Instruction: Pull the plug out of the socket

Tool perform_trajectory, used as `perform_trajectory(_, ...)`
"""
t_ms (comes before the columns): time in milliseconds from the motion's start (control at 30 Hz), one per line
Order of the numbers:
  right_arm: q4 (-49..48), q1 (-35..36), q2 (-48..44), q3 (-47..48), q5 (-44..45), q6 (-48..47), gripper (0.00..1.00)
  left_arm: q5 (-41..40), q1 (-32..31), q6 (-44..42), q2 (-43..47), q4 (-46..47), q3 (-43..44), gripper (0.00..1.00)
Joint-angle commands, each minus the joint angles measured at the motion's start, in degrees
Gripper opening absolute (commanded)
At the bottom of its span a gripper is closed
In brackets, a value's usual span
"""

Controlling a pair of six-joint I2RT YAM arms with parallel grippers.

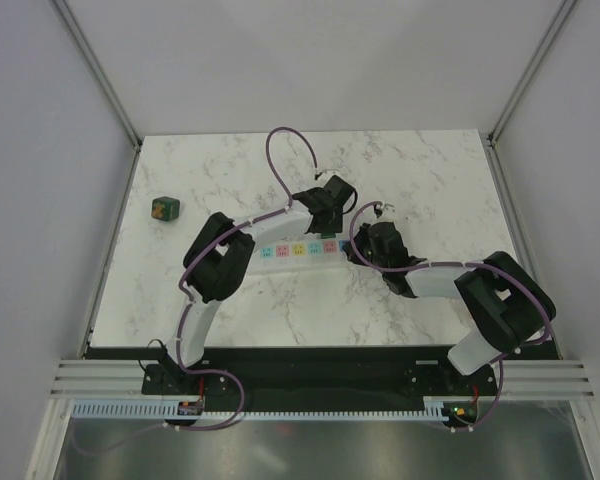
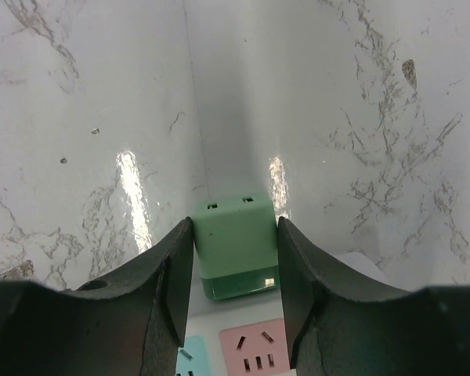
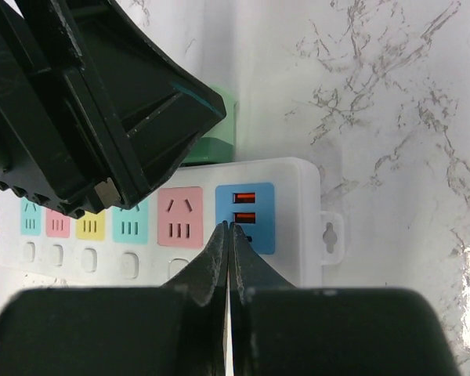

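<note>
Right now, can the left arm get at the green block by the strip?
Likely yes: the left arm has its jaws close against both sides of the green block, nothing between them.

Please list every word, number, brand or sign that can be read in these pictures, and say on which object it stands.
None can be read in any view.
power strip: coloured outlet faces and slots only, no lettering shows.
light green adapter: no print shows.
dark green cube: an orange-yellow mark, too small to read.

Plug [image 1: 164, 208] right against back edge of socket [image 1: 298, 252] strip, between left fingers [image 2: 160, 290]
</note>
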State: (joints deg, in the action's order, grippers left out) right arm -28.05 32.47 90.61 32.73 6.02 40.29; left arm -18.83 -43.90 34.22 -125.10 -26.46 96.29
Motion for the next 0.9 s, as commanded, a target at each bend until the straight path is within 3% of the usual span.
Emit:
perform_trajectory(0,5.38,0.14,0.89,-0.39,0.75,0.31,0.00,-8.14,-0.40,1.91,-1.82,2.55,1.01,0.02)
perform_trajectory(300,5.90,0.67,0.62,-1.97,1.45,0.31,0.00,-6.84,0.66,9.99,-0.50,5.19,-1.19,0.02)
perform_trajectory(500,5.64,0.75,1.41,-1.88,1.62,0.31,0.00,-11.93,-0.13,4.02,-1.29,5.10,2.32,0.02)
perform_trajectory(667,5.38,0.75,2.20,-1.71,1.89,0.05,0.00,-1.84,3.03,13.22,0.64,4.57,-1.28,0.02)
perform_trajectory(733,5.11,0.75,2.38,-1.71,1.89,0.05,0.00,-2.78,2.77,12.72,0.73,3.88,-0.67,0.02)
perform_trajectory(867,4.68,0.75,3.08,-1.62,1.71,0.05,0.00,-14.19,-0.56,2.91,-1.55,1.85,4.51,0.02)
